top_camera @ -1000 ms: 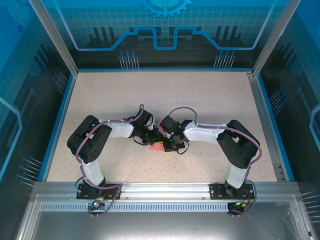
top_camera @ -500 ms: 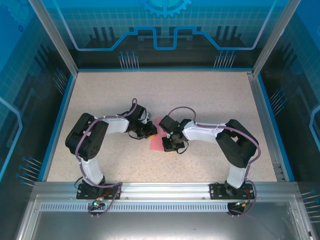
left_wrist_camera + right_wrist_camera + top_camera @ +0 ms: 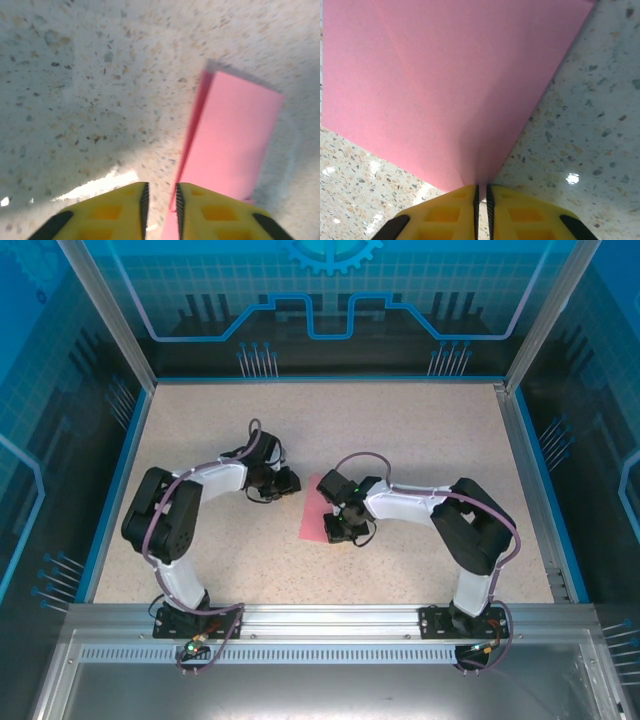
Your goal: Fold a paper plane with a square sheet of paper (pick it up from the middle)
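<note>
My right gripper is at the near corner of the pink paper (image 3: 455,90) — its fingers are slightly apart, and the creased sheet is spreading out ahead of them on the table (image 3: 600,125). My left gripper (image 3: 160,192) is holding nothing, its fingers a little way apart — the paper is lying just ahead of its right finger.
</note>
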